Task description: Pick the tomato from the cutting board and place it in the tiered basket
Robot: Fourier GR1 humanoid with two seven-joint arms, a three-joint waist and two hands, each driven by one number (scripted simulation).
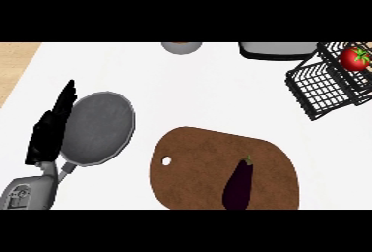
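Only the left hand (pixel 49 129) is seen, at the left side of the counter (pixel 203 93), with its grey forearm entering from the near left corner. Its black fingers are held straight and close together, pointing toward the far side, and nothing is held in them. The hand is placed just beside the left rim of a grey frying pan (pixel 98 128), part of which it seems to overlap; whether contact is made cannot be told. The pan's short handle is directed toward the near left, beside the forearm.

The tomato (pixel 355 58) is found in the tiered basket (pixel 323 91), a black wire frame at the far right corner of the scene. It is red with a green stalk and is lodged in the basket's farther part, close to the right edge of the view.

A brown cutting board (pixel 196 167) is laid at the near middle of the counter, a small hole being visible near its left edge. On its right half a dark purple eggplant (pixel 238 184) is laid lengthwise, stalk toward the far side. The board and the basket are set well apart.

At the far edge, a grey round object (pixel 181 47) and a wider dark-rimmed grey vessel (pixel 280 49) are partly cut off by the view.
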